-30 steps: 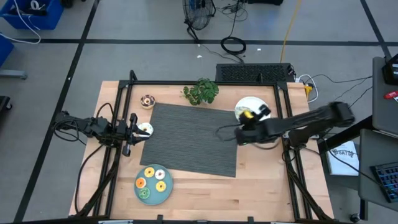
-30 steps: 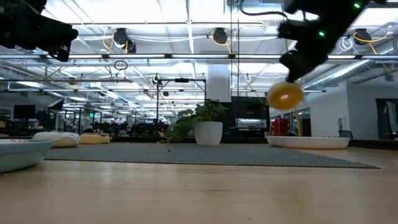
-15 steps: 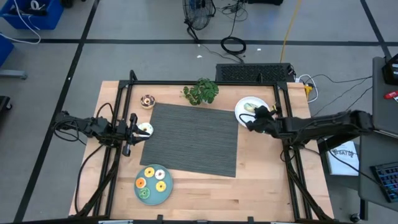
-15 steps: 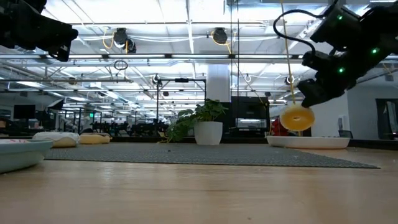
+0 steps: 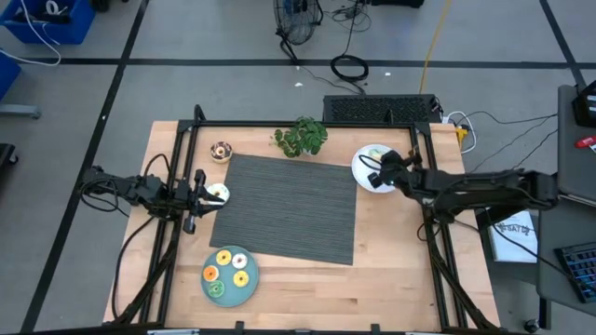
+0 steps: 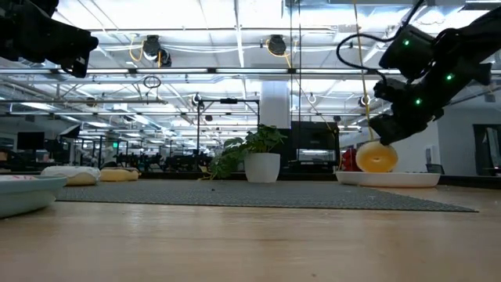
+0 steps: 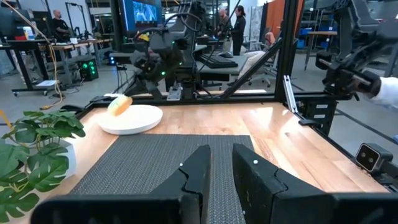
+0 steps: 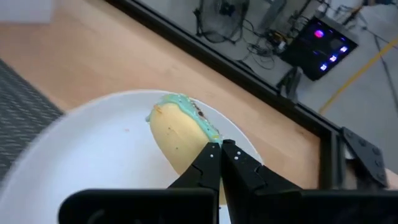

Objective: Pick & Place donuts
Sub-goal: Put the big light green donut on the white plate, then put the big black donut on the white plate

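Right pincer (image 8: 220,149) grips a teal-iced donut (image 8: 180,134) just above the white plate (image 8: 74,162); placing step, so next it likely lowers and lets go

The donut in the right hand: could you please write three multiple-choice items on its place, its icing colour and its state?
1. Where is the donut?
A. over the mat
B. over the white plate
C. beside the plant

2. What colour is its icing?
A. teal
B. brown
C. pink

3. What is its state?
A. lying loose
B. gripped by the right hand
C. broken in two

Answers: B, as the right wrist view shows the plate beneath it; A, as teal icing shows along its edge; B, as the fingers are shut on it.
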`<action>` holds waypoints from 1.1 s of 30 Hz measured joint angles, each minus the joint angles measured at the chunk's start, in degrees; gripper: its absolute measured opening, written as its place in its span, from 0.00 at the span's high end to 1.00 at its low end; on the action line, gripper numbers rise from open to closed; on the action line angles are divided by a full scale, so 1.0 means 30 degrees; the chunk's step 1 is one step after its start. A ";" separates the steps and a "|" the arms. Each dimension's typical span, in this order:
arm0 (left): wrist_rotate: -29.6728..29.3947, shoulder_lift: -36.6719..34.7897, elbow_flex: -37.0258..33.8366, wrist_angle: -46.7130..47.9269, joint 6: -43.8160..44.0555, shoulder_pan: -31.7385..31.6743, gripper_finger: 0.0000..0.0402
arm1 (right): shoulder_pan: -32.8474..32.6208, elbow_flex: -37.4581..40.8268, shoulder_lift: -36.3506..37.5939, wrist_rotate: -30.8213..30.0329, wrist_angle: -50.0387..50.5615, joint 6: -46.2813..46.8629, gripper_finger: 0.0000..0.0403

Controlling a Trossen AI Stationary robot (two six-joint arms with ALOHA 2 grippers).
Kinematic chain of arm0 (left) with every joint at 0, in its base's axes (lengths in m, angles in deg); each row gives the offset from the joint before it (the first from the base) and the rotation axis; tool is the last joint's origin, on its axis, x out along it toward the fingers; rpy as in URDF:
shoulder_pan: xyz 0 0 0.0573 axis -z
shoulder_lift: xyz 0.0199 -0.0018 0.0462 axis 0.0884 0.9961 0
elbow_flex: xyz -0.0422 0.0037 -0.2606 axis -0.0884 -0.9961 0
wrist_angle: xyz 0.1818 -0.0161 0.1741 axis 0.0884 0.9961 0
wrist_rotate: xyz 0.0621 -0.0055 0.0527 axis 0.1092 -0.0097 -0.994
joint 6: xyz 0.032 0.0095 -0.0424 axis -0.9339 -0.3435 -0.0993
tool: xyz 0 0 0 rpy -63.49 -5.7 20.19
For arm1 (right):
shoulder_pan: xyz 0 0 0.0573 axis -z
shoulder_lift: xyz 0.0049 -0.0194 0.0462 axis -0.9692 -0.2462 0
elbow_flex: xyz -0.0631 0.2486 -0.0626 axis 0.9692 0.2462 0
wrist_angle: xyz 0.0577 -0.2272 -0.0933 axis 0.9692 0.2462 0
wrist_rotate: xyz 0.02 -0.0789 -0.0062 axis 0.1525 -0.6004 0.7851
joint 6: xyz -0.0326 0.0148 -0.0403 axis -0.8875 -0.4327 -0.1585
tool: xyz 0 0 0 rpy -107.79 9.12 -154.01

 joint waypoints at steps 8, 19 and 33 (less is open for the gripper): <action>0.0000 0.0006 0.0000 0.0007 0.0000 -0.0006 0.83 | 0.1824 0.0000 -0.1932 0.0816 -0.1216 -0.0722 1.00; 0.0004 0.0000 0.0000 0.0007 0.0000 -0.0007 0.83 | 0.2196 0.0000 -0.3548 0.1899 -0.3477 -0.1328 0.99; 0.0007 0.0007 0.0000 0.0006 0.0007 -0.0001 0.83 | 0.2203 0.0000 -0.3522 0.2427 -0.4507 0.0126 0.54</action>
